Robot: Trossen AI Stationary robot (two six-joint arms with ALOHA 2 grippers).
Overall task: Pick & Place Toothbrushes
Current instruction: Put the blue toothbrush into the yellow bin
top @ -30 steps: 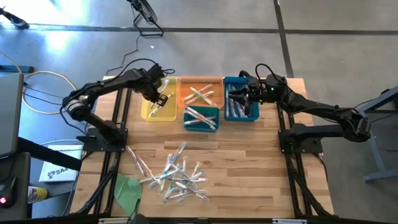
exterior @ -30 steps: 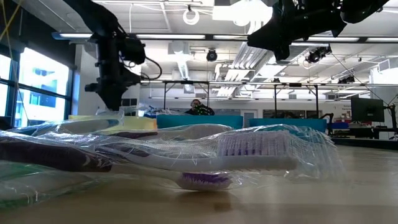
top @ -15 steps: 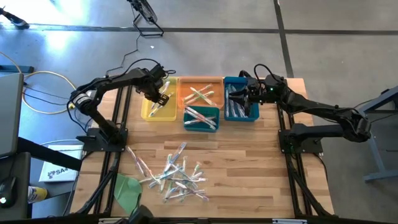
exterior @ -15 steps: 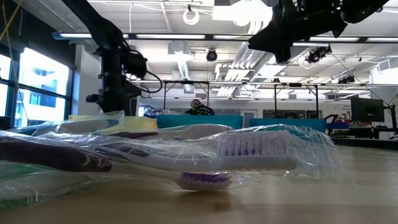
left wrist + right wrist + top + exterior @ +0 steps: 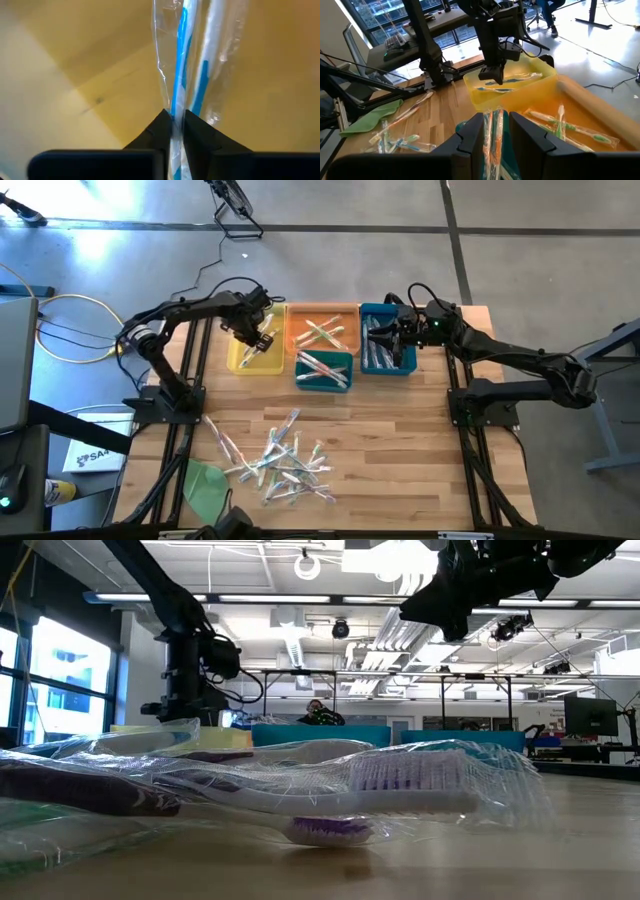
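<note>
Bins at the back, loose toothbrushes at the front

You have four bins (image 5: 322, 345) clustered at the tabletop's (image 5: 400, 440) far edge, with the left tool (image 5: 262, 340) over the leftmost bin (image 5: 238, 358) and the right tool (image 5: 385, 335) over the rightmost bin (image 5: 400, 365). The loose toothbrushes (image 5: 280, 465) lie heaped near the front, a cloth-like sheet (image 5: 205, 485) at their left.

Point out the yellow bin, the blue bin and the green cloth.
yellow bin (image 5: 240, 361), high view, on its bare floor near the front left corner.
blue bin (image 5: 411, 358), high view, on its right wall.
green cloth (image 5: 205, 488), high view, on the sheet's middle.
</note>
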